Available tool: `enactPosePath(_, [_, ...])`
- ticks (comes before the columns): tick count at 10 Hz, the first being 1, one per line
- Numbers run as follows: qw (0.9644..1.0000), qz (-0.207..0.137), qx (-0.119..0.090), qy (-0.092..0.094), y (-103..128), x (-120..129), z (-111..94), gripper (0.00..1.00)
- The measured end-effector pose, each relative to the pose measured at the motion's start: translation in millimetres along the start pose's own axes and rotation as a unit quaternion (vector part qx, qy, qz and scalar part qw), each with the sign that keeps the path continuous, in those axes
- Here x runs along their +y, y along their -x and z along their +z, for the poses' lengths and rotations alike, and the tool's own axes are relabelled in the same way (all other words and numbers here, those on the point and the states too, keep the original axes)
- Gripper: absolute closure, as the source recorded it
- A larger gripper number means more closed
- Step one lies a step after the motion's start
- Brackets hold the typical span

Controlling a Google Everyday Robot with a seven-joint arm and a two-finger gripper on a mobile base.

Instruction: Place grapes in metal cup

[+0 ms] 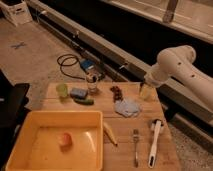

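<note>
The grapes [117, 92], a small dark reddish bunch, lie on the wooden table [165, 155] near its far edge, right of the middle. My gripper [146, 92] hangs at the table's far right, to the right of the grapes and apart from them. It is part open and carries a pale, clear cup. The white arm [175, 62] reaches in from the right. The metal cup is hidden behind the gripper, where it stood a moment ago.
A clear glass jar [92, 82], pale green cup [62, 90], blue sponge [78, 92] and green cucumber [84, 100] sit at the far left. A crumpled cloth [127, 106] lies before the grapes. Nearer are a yellow tub [30, 122], banana [109, 132], fork [135, 147] and white brush [155, 142].
</note>
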Motion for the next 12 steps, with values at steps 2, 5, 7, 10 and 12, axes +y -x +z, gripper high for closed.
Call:
enactPosePath(2, [0.9995,-0.016,-0.026,0.009,29.3,-17.7,23.2,0.26])
enactPosePath(5, [0.9966,-0.028,-0.045,0.063,46.1,-22.7,53.4,0.26])
enactPosePath(7, [0.9963,-0.027,-0.044,0.068,44.0,-23.3,55.0,0.26])
enactPosePath(10, [0.997,-0.024,-0.041,0.062,45.1,-23.4,56.2,0.26])
enactPosePath(12, [0.9986,-0.017,-0.028,0.042,53.2,-15.8,70.3,0.26])
